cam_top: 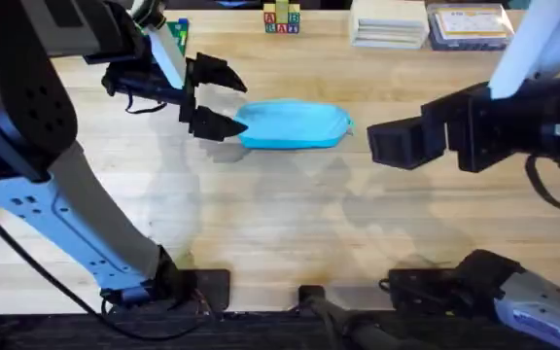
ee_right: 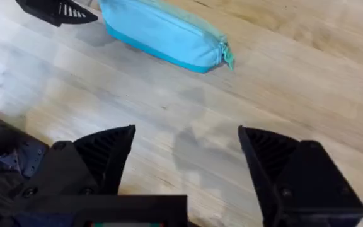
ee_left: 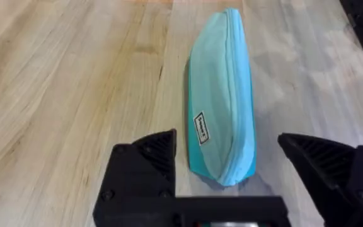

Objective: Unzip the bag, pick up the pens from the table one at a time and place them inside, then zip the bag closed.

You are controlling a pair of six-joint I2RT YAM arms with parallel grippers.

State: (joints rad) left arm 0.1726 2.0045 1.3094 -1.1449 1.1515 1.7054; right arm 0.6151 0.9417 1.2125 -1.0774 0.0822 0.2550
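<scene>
Both arm bases sit at the near edge of the desk (cam_top: pixel 290 243), the left arm rising large and dark at the near left. Farther in, on the right, the right tool (cam_top: pixel 385 144) hangs above bare planks with its black fingers spread apart and nothing between them; its wrist view shows the bag (ee_right: pixel 162 31) well beyond its fingertips, off to its left. Farther still, near the middle of the desk, lies the bag (cam_top: pixel 293 124), a light-blue pouch stretched left to right, flat on the wood. Its zipper runs along the top seam and looks closed, with a small pull tab at the right end (seen best from the right wrist). At the bag's left end stands the left tool (cam_top: pixel 214 97), released, its two fingers splayed wide, the nearer fingertip just beside the pouch's left tip; I cannot tell whether it touches. From the left wrist the bag (ee_left: pixel 222 94) runs lengthwise away from that tool (ee_left: pixel 229 167), its near end lying between the open fingers. A small white label with dark print sits on the pouch's side, too small to read. At the far edge stand lettered toy blocks (cam_top: pixel 282 19) (letters not legible) and stacked boxes (cam_top: pixel 389 21).
</scene>
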